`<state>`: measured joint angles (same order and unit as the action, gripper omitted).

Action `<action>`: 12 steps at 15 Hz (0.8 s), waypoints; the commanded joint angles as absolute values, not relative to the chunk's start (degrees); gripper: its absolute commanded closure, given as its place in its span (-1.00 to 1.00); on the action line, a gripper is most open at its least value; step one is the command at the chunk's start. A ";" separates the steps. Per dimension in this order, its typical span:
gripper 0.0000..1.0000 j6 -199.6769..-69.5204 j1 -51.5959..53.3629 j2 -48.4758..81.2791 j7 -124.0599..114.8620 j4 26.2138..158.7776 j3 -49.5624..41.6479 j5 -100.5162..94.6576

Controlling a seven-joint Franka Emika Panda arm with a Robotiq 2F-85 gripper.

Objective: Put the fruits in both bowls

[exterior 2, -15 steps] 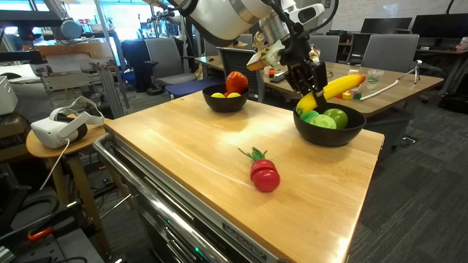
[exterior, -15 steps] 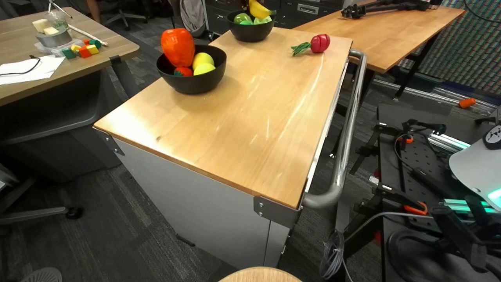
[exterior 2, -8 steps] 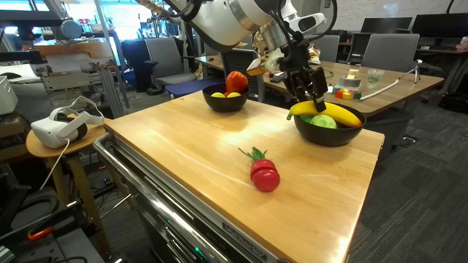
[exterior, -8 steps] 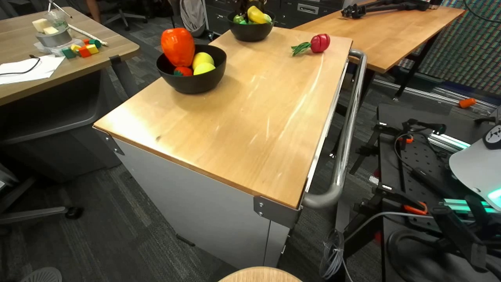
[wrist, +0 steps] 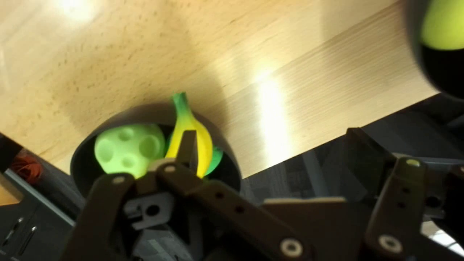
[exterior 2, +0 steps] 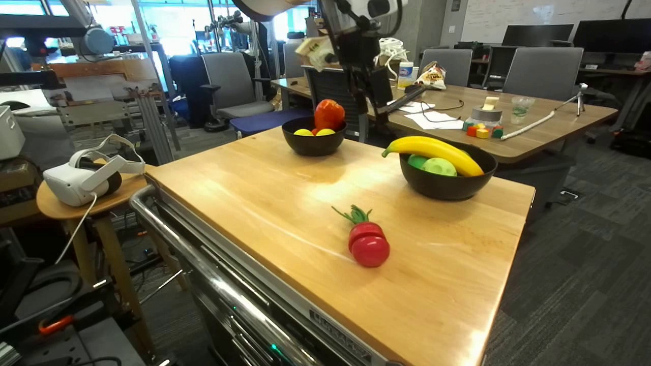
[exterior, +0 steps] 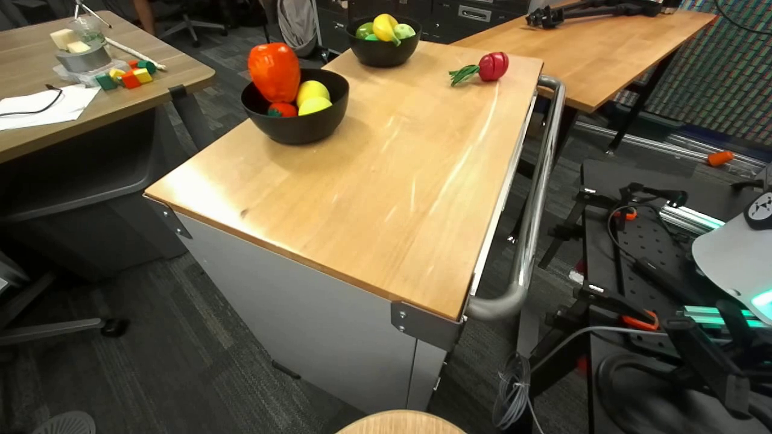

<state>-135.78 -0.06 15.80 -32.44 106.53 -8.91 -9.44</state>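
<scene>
Since half a sec ago your gripper (wrist: 271, 135) has come up off the banana (exterior 2: 438, 150) and swung toward the pepper bowl (exterior 2: 311, 146); the banana bowl (exterior 2: 447, 189) has slid a touch the same way. Banana's in it now w/ the green pieces (exterior 2: 439, 167), stem poking past the rim. Jaws stand wide apart, nothing btwn them.

Next up, I'd guess: the red radish (exterior 2: 369, 245), lying on its side on the tabletop (exterior 2: 254, 203), in neither bowl. What matters: it's across the tabletop from you, toward the handle rail (exterior: 541, 181), at the banana bowl's end. It isn't in the wrist view, prob. off the upper-left edge, so steer by the ext. views till it shows. Long axis runs roughly crosswise: red end to the rail, leaves (exterior 2: 358, 215) to the bowl side, angled a bit toward the pepper bowl. Best grip, imo: close on the red body from either side of that axis, i.e. along the tabletop's length. Your jaws look near that line as is, so a small wrist turn at most. Watch the seam across the red part; could come apart if you pinch off-ctr. For the drop, banana bowl's nearer, but that banana may roll if bumped.
</scene>
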 commanded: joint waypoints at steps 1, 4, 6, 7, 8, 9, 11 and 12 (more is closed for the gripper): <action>-1.00 -139.27 -0.62 1.77 -30.22 120.64 -5.53 0.72; -1.00 -134.57 -0.52 -6.38 -24.87 130.04 -3.32 13.05; -1.00 -134.35 -0.88 -1.96 -26.13 125.60 -3.05 11.79; -1.00 -134.38 -0.85 -4.11 -24.11 128.69 -2.63 14.62; -1.00 -134.43 -0.85 -5.62 -23.27 130.77 -2.46 15.68; -1.00 -134.45 -0.87 -6.52 -22.98 131.94 -2.41 16.10; -1.00 -134.48 -0.89 -7.02 -22.80 132.53 -2.42 16.24; -1.00 -134.09 -1.07 -7.38 -24.06 132.93 -1.61 11.27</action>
